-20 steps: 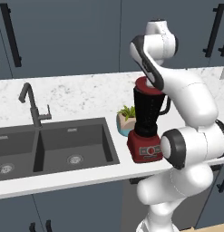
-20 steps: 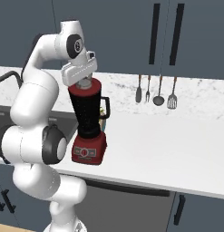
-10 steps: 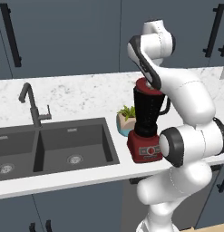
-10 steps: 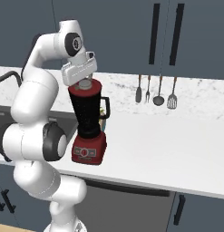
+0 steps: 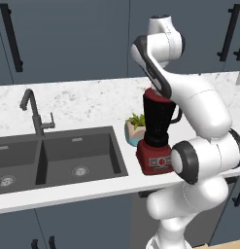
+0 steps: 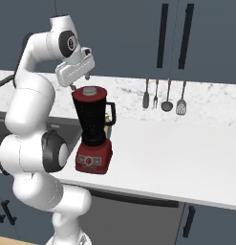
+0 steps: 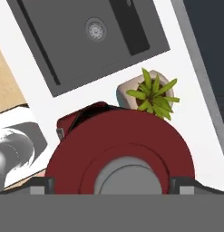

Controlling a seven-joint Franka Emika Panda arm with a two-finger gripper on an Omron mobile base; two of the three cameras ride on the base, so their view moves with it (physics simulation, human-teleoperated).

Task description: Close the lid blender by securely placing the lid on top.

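The blender point(image 6: 94, 129) stands on the white counter, a black tapered jar on a red base point(image 5: 154, 158) with its handle to the right. The dark-red lid point(image 6: 92, 91) with its grey centre cap sits flat on the jar's rim. From the hand view the lid point(image 7: 77, 158) lies directly below, spanning the jar. My gripper point(image 6: 80, 82) hovers a little above the lid, open, with nothing between its fingers. Its fingertips point(image 7: 41, 185) stand wide apart at either side of the grey cap. In the left base view my arm hides part of the lid point(image 5: 151, 92).
A small pot with a green plant point(image 5: 135, 129) stands just left of the blender, also in the hand view point(image 7: 149, 95). A dark double sink point(image 5: 58, 155) with a faucet point(image 5: 34, 109) lies further left. Utensils point(image 6: 162, 95) hang on the back wall to the right.
The gripper has lifted off the lid and risen a little. The lid stays on the jar, and the blender has not moved.
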